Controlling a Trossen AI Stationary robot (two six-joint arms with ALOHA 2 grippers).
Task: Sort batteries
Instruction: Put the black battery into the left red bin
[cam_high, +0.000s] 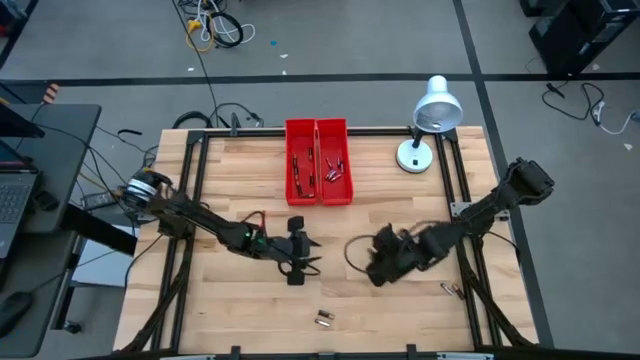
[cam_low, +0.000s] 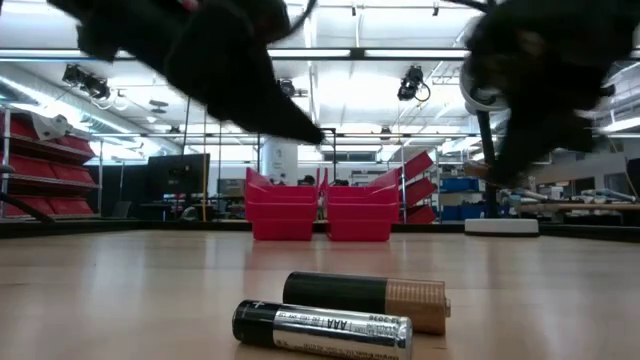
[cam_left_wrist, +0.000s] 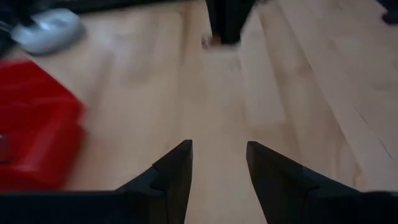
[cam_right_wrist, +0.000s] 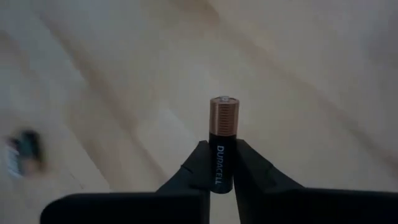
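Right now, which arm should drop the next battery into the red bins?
Right. The right gripper already clamps a battery, while the left gripper is open and empty, though nearer the red bins.

Readable markings:
- "DURACELL", white lettering running lengthwise on the black body of the copper-topped battery (cam_right_wrist: 222, 149) held between the right gripper (cam_right_wrist: 221, 168) fingers.
- "AAA", on the silver-and-black battery (cam_low: 322, 328) lying nearest the low camera; its smaller print is illegible.

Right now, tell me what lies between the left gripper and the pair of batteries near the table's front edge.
Nothing: in the high view, bare wood separates the left gripper from the two batteries.
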